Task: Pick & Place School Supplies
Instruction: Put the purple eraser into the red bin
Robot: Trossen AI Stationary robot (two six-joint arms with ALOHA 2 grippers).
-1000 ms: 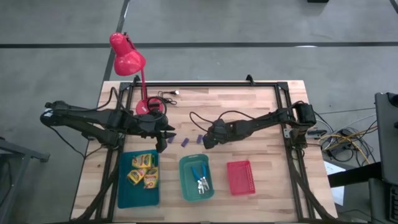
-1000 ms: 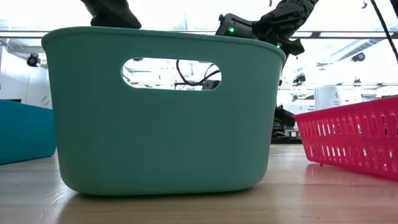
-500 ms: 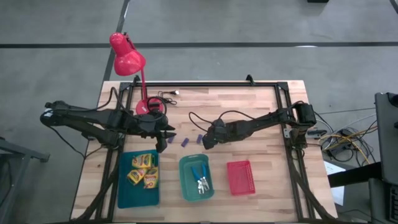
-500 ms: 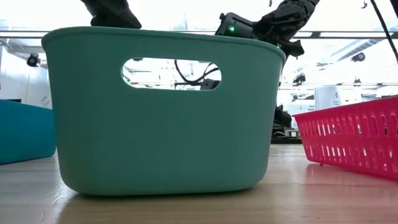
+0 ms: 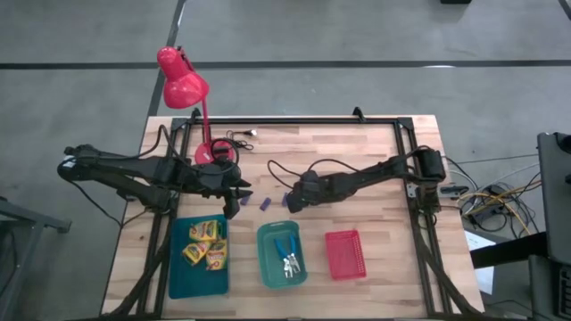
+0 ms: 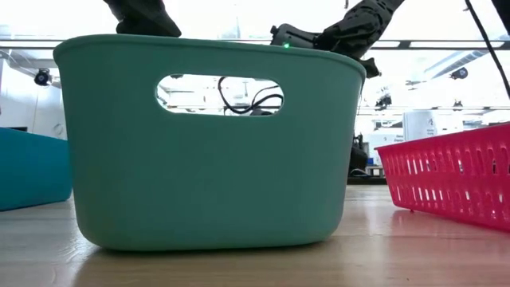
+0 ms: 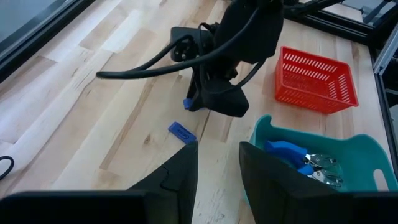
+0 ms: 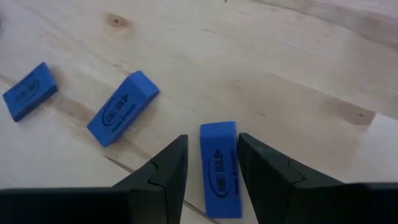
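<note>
1. Right gripper (image 8: 211, 180): lowered over the wood at mid-table, fingers spread, with one small block (image 8: 220, 168) lying in the gap between them. No finger visibly presses it; judged straddled, not yet pinched.
2. Governing relation: the block's long axis runs along the fingers, so its narrow width faces the jaws. Judgement: closing here should take it across the short side.
3. Two further blocks lie loose on the wood just beyond the first, one (image 8: 122, 107) angled, one (image 8: 29, 90) farther out. All read blue in the wrist view and purple from above.
4. Left gripper (image 7: 217, 168): holds above the wood beside the lamp base (image 5: 211, 153), fingers parted with nothing between them. One loose block (image 7: 181, 132) lies ahead of it; the right gripper is the nearer to the block cluster.
5. Containers, placed from the green tray (image 5: 264, 259):
   - Green tray: holds the blue-handled pliers (image 5: 286, 252).
   - Teal tray (image 5: 174, 283), on its left-arm side: holds three crayon boxes (image 5: 204, 244).
   - Red tray (image 5: 344, 254), on its right-arm side: no contents visible.
6. Judgement: the blocks alone remain unsorted.
</note>
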